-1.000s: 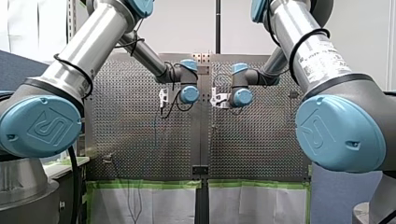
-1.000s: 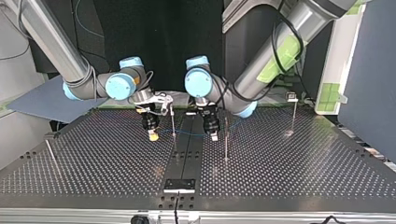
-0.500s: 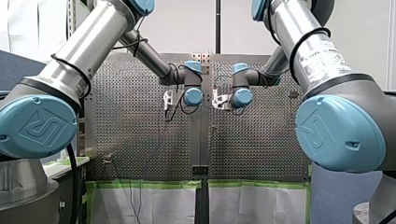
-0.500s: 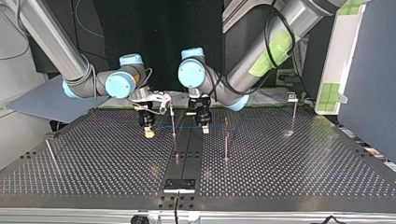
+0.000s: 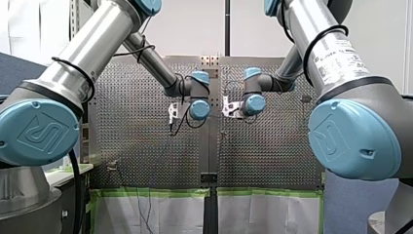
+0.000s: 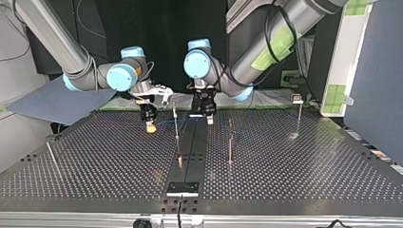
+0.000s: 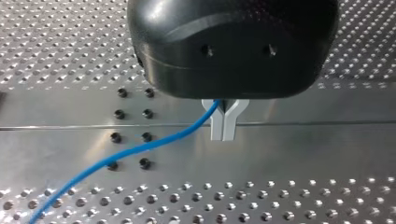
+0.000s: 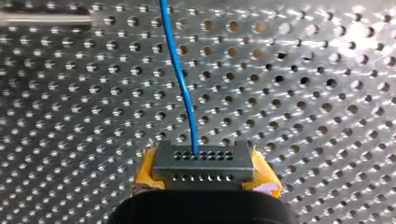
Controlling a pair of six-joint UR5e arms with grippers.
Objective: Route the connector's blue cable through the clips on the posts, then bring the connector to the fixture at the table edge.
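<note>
Now my right gripper (image 6: 151, 127) holds the connector (image 8: 204, 163) over the counter (image 6: 285, 171), and my left gripper (image 7: 224, 126) pinches the blue cable (image 7: 140, 149). It seems to be clipped on none of the posts (image 6: 176, 123) yet, and the fixture (image 6: 182, 188) is well apart.

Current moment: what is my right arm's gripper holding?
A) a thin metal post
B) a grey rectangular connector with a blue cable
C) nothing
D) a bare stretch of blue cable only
B: the right wrist view shows the grey rectangular connector clamped between my right gripper's yellow pads, with the thin blue cable leaving its face.
</note>
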